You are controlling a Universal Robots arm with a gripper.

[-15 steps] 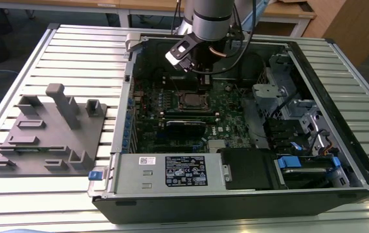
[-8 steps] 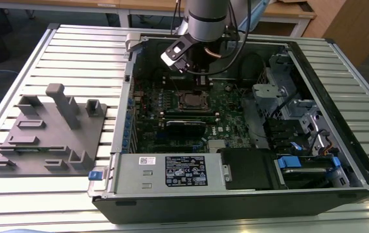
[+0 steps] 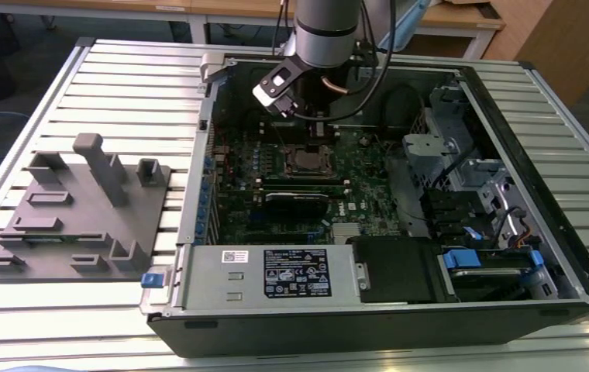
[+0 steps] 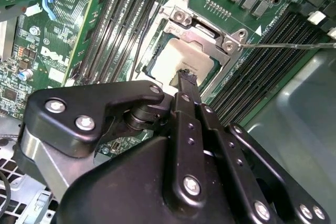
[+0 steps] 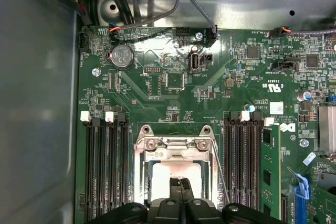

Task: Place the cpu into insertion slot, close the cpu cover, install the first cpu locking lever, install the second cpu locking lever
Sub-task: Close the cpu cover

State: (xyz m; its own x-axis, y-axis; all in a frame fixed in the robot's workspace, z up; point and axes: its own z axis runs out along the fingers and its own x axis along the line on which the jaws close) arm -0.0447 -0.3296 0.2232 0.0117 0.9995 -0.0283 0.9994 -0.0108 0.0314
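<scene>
Worktop (image 3: pixel 118 85): pale slatted metal, ribs running across. Wooden desks (image 3: pixel 460 19) stand behind it on a dark floor (image 3: pixel 25 31).

On the worktop, toward the exterior view's left, a grey moulded fixture (image 3: pixel 77 225). Beside it an open computer case (image 3: pixel 542 232) lies on its side, with the power supply (image 3: pixel 273 273) along the near edge.

The arm (image 3: pixel 325 31) reaches down into the case, over the insertion slot (image 3: pixel 305 160) on the green motherboard (image 5: pixel 157 93).

The cpu (image 4: pixel 170 61) sits in the slot, lying flat with its pale metal top facing up out of the case. It is square, so it has no long axis. Its edges run parallel to the black memory slots (image 5: pixel 107 166) on either side.

The cpu cover (image 5: pixel 176 144) lies down around the chip, which shows through the cover's window.

A thin wire lever (image 4: pixel 283 45) runs out from a corner of the socket across the memory slots.

Claw (image 4: pixel 186 77): clenched, fingers pressed together with nothing between them, tips over the middle of the cpu. Whether the tips touch the chip cannot be told.

A coin battery (image 5: pixel 122 56) sits on the board, well apart from the socket.
</scene>
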